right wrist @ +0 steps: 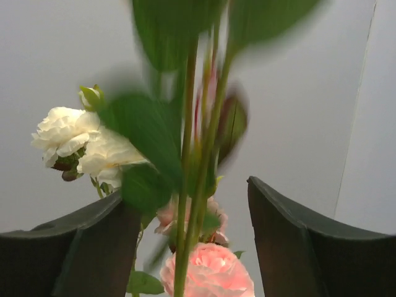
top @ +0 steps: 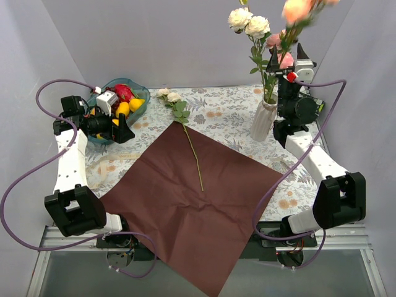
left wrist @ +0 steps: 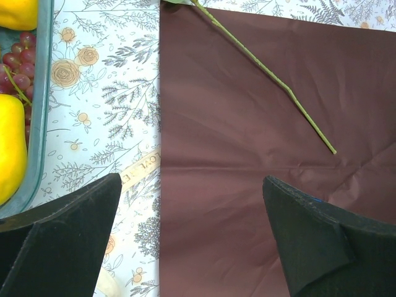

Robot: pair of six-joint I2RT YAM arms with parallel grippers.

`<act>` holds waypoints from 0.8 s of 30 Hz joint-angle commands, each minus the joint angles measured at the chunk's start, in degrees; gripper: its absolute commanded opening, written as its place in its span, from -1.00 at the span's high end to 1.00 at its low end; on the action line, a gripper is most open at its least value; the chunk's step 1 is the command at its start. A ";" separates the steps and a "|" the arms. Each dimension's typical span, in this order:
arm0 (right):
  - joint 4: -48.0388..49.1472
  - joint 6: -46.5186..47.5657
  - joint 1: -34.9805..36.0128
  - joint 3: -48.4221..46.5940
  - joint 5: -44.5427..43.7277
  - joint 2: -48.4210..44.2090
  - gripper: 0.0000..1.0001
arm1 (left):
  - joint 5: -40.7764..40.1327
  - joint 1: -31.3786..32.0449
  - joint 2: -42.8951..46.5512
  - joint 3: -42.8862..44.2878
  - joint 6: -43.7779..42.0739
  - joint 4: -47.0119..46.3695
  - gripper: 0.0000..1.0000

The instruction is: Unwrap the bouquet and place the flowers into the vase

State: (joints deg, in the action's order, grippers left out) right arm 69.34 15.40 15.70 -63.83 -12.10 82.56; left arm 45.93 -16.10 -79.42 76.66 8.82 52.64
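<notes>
The off-white ribbed vase (top: 263, 120) stands at the back right and holds white roses (top: 249, 23) and pink ones (top: 297, 9). My right gripper (top: 288, 57) is raised beside the vase, level with the stems. In the right wrist view it (right wrist: 185, 189) is open. Blurred green stems (right wrist: 193, 124) run between its fingers, clear of both pads, with a white rose (right wrist: 68, 133) and a pink rose (right wrist: 207, 272) behind. The stem of a spray with two cream roses (top: 193, 154) lies on the spread maroon paper (top: 185, 210). My left gripper (left wrist: 192, 179) hangs open over the paper's left edge, holding nothing.
A blue fruit bowl (top: 133, 93) with yellow fruit (left wrist: 9, 148) and grapes sits at the back left, close to my left gripper (top: 117, 127). A beige ribbon (left wrist: 139, 168) lies on the floral cloth beside the paper. The lone stem (left wrist: 266, 68) crosses the paper's upper part.
</notes>
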 commanded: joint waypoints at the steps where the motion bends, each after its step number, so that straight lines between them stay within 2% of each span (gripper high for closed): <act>1: -8.77 -0.28 1.52 -1.39 -5.30 -5.39 -0.56 | 1.79 0.19 2.07 0.86 -0.30 0.53 -0.96; 4: -8.60 -0.37 1.87 0.55 -5.66 -7.68 -0.72 | 2.40 0.19 2.25 0.86 0.14 0.44 -0.96; 8: -20.43 -3.00 2.66 -3.57 -5.75 -10.92 -0.78 | 2.50 0.19 2.60 0.59 0.41 0.53 -0.96; 11: -29.22 -2.57 6.43 -7.70 -4.16 -12.34 -0.80 | 2.49 0.10 2.69 0.42 0.93 -0.17 -0.96; 14: -41.60 -0.20 13.63 -13.83 -6.00 -11.20 -0.80 | 2.76 0.10 2.60 0.59 1.90 -0.52 -0.96; 17: -47.87 4.45 23.91 -15.70 -10.92 -10.15 -0.80 | 3.11 0.19 2.43 0.33 2.95 -0.87 -0.96; 18: -48.59 7.42 29.42 -16.06 -15.28 -9.53 -0.81 | 3.02 0.19 2.51 0.15 3.22 -1.14 -0.96; 21: -50.97 10.69 37.26 -16.94 -22.59 -6.20 -0.84 | 3.02 0.19 2.60 -0.81 3.49 -1.49 -0.97; 24: -53.42 8.08 40.80 -17.72 -21.05 -3.73 -0.88 | 2.76 0.10 2.78 -1.34 3.40 -1.23 -0.96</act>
State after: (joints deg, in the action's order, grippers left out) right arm 22.31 21.89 52.64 -79.02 -28.14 75.88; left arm 47.57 -16.10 -78.87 76.20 11.79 51.86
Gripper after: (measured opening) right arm 0.930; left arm 0.982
